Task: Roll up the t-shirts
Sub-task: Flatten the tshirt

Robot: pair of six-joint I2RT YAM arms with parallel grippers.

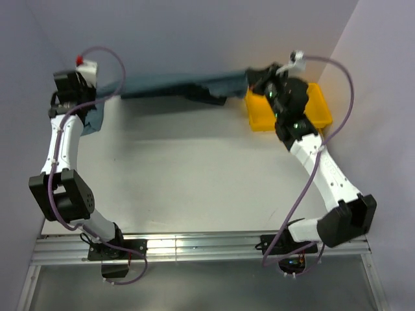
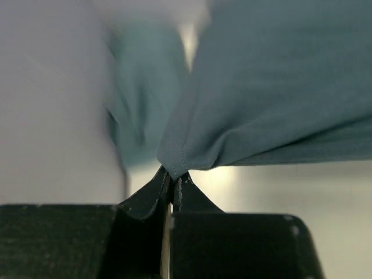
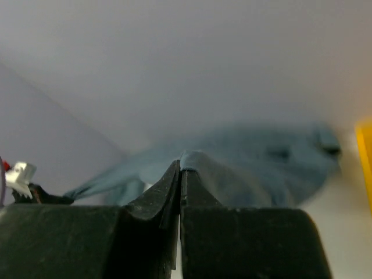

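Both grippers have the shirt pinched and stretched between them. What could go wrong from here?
The left gripper holds only the hemmed corner tip of the t-shirt; more tension could pull it free. The right gripper also pinches just a small fold, so that end might slip. The yellow tray lies right under that gripper; slack cloth there could snag its rim.

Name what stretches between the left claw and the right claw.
The blue-grey t-shirt, pulled out between them; left claw and right claw each pinch an edge. The top view shows it.
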